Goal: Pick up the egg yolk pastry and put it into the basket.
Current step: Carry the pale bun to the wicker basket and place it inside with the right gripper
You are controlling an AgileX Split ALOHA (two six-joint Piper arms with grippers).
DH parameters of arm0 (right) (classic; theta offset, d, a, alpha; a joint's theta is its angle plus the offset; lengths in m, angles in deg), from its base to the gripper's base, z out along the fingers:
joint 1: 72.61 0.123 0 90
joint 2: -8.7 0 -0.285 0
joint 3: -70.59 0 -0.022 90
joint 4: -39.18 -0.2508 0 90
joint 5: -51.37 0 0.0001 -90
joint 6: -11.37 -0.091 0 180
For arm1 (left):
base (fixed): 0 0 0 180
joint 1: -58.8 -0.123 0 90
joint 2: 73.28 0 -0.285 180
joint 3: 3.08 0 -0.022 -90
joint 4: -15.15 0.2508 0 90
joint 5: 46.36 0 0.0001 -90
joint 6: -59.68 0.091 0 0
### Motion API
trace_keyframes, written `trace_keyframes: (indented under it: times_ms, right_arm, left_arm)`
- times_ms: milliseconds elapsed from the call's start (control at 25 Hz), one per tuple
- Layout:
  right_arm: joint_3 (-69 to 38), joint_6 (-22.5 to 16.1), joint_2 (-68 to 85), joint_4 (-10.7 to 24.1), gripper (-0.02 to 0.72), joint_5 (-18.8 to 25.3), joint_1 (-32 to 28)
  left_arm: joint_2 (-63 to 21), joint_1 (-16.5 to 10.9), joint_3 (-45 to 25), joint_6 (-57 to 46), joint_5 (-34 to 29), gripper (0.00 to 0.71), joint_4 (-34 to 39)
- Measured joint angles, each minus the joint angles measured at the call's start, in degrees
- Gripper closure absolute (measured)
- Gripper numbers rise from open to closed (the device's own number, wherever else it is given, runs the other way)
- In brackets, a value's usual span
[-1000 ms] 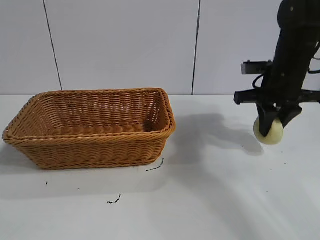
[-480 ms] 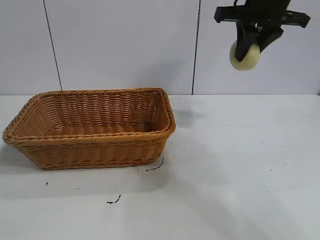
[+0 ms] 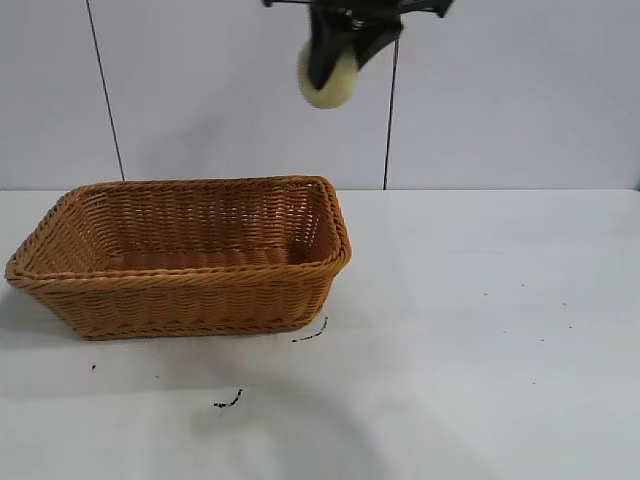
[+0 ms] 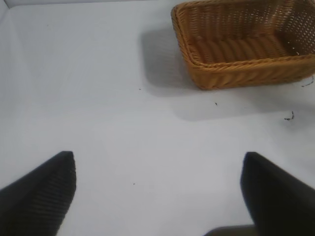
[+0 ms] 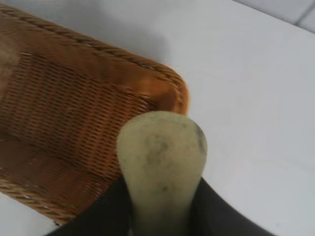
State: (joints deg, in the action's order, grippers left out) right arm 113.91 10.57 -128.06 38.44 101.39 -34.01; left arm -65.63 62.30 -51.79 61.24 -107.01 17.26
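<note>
Fingers of the right gripper clamp the egg yolk pastry high above the basket rim's right end, clearing the wicker for a drop; left gripper spread, idle.

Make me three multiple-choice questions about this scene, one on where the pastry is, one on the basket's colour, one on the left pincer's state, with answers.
1. Where is the pastry?
A. In the basket
B. Held high above the basket's right end
C. On the table

2. What colour is the basket?
A. Orange-brown
B. Blue
C. White

3. How is the left pincer?
A. Shut on the pastry
B. Shut, empty
C. Open, empty

Answers:
B: the right pincer grips the pastry above the basket.
A: its wicker is orange-brown.
C: the left pincer shows fingers spread over bare table.
</note>
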Motion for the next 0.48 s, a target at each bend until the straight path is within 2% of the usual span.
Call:
trace_keyframes:
  times_ms: [320,480]
  right_arm:
    - [0.0,-1.3,-8.4,-0.8,0.524,-8.0,0.2]
    - [0.0,-1.3,-9.5,-2.5,0.524,-8.2,0.2]
  left_arm:
    - [0.0,0.0,0.0,0.0,0.0,0.017,0.0]
    - [0.0,0.0,0.0,0.0,0.0,0.017,0.0]
